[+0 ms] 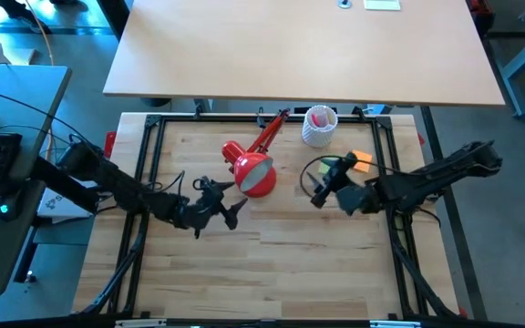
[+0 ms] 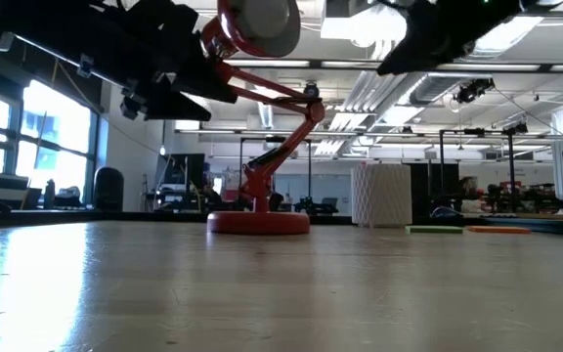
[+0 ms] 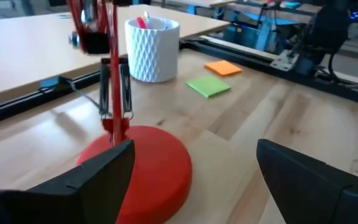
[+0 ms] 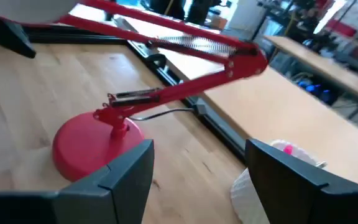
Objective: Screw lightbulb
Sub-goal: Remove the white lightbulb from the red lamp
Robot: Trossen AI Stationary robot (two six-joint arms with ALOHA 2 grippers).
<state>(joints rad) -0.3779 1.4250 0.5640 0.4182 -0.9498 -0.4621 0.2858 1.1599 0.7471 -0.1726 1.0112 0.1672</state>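
Here the red jointed desk lamp (image 1: pixel 255 164) stands on the pale wooden bench (image 1: pixel 272 264), shade tipped so its mouth faces sideways, presumably to give easy access. A whitish round form fills that mouth; whether it is the small white pear-shaped lightbulb (image 1: pixel 257 175) I cannot tell for certain. The left gripper (image 1: pixel 229 204) hovers just beside the shade, the right gripper (image 1: pixel 321 188) nearby; both are open and hold nothing.
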